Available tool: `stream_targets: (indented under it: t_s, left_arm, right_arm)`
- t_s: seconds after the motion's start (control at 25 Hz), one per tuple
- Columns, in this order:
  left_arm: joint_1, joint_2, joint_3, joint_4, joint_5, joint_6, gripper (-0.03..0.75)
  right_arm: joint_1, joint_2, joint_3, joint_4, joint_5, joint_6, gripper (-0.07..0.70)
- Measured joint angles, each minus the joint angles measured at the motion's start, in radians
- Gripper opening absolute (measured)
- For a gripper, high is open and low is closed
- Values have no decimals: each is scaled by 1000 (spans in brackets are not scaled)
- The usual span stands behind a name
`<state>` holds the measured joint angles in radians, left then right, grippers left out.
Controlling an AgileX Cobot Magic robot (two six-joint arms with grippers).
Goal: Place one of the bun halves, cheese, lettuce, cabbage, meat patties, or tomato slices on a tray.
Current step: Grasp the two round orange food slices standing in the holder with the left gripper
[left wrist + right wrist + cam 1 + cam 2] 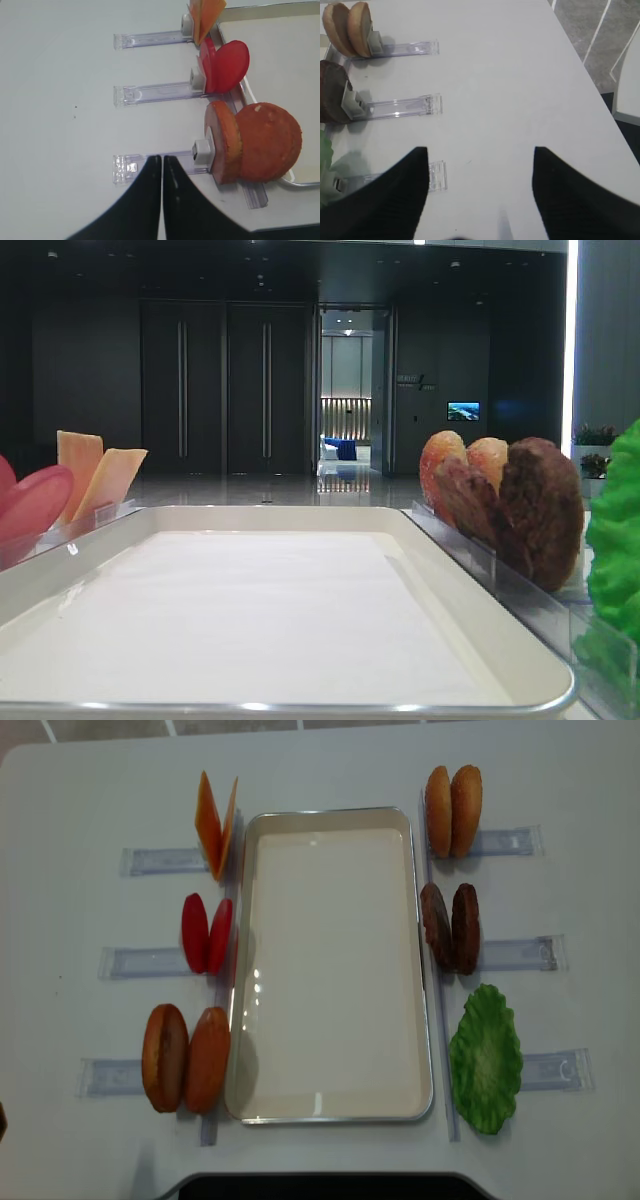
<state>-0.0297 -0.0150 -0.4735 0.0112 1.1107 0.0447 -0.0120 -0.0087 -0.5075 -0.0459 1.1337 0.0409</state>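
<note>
Tray [330, 970] bare; bun halves [185, 1058] racked at its 8 o'clock on table [330, 770]; left fingers [162, 172] clenched, right fingers [420, 165] spread, nothing grasped; left should be opened before one bun is pinched by its edges.

A cream-white tray [330, 1100] lies lengthwise at the centre of the white table [80, 780], its liner bare from rim to rim, open to a reach from above. Upright food crowds both long sides. At nine o'clock stand cheese [216, 825], tomato slices [207, 934] and bun halves [185, 1058], the nearest pieces just beside the rim. At three o'clock stand more buns [453, 810], meat patties [450, 927] and lettuce [486, 1058]. Clear plastic holders [150, 861] stretch outward from each pile. Beyond their outer ends the tabletop is open toward both side edges. Twelve o'clock, past the tray's short end, is open table.
</note>
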Motion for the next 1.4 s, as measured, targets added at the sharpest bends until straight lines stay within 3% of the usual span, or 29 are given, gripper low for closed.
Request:
stream_targets:
  t_s: [1.4]
  left_arm:
    - [0, 0, 0, 0, 0, -1, 0]
  right_arm:
    - [0, 0, 0, 0, 0, 0, 429]
